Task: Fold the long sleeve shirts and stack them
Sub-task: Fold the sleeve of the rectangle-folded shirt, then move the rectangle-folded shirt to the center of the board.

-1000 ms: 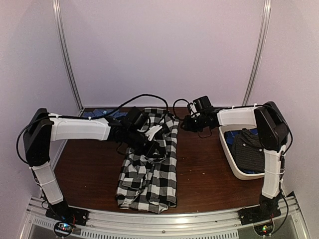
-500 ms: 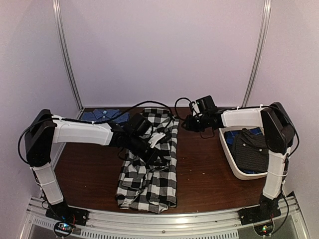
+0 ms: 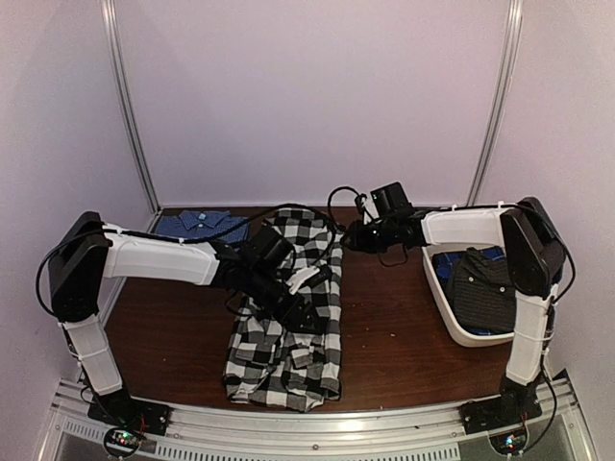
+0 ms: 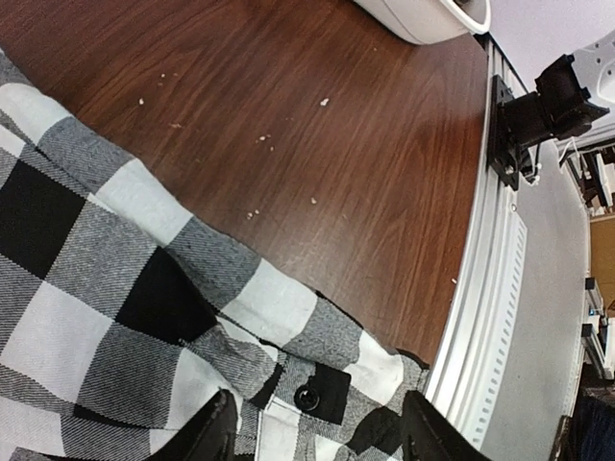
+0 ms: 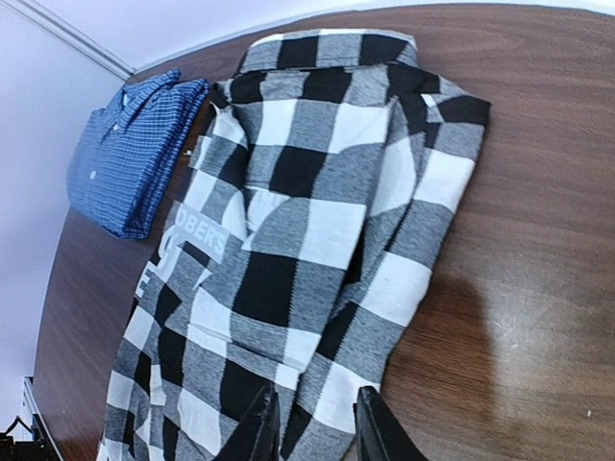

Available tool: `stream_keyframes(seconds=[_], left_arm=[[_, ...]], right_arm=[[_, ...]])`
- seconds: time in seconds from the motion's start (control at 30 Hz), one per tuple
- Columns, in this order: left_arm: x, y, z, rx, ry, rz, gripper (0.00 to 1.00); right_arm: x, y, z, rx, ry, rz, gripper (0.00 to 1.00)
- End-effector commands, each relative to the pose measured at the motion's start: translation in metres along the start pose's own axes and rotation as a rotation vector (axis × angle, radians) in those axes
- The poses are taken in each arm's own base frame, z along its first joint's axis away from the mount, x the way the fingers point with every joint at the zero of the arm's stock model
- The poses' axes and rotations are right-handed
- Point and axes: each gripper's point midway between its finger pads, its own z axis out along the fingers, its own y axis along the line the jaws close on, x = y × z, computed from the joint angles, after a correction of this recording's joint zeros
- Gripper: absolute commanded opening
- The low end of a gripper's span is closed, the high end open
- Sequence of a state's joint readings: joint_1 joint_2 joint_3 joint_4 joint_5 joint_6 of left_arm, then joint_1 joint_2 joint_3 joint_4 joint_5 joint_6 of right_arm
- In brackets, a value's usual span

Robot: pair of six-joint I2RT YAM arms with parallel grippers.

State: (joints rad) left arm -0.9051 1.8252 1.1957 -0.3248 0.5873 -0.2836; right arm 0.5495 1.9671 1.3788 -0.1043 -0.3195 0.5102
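Release marks the change: the left gripper (image 4: 317,437), closed at the black-and-white checked shirt (image 3: 288,336) a second ago, now has its fingers (image 4: 216,432) spread apart, with a buttoned cuff lying loose beneath the gap. It has also moved down the shirt toward the near edge of the table (image 3: 394,317). The shirt lies lengthwise down the table's middle, roughly folded. The left arm reaches low across from its base, wrist tipped down over the cloth. The right arm stretches level to the left, and the right gripper (image 3: 352,235) hovers near the shirt's far right corner, fingers a little apart with nothing between them. The dark blue shirt (image 3: 197,226) lies folded at the far left. The charcoal shirt (image 3: 480,288) rests in the white basket (image 3: 461,334).
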Motion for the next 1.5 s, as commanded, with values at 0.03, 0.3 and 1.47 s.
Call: stream_keyframes(seconds=[0.03,0.3,1.47], left_arm=[[-0.019,-0.024,-0.028,0.068,-0.073,0.026,0.62],[-0.042,0.057,-0.068,-0.181,-0.207,-0.229,0.54],[0.032,0.199,-0.102,-0.374,-0.249,-0.688,0.34]], right_arm=[[-0.009,0.046,0.012,-0.125,0.002,-0.073,0.30],[-0.006,0.082,0.048,-0.279,0.034,-0.075,0.28],[-0.045,-0.060,0.163,-0.229,0.123,0.050,0.31]])
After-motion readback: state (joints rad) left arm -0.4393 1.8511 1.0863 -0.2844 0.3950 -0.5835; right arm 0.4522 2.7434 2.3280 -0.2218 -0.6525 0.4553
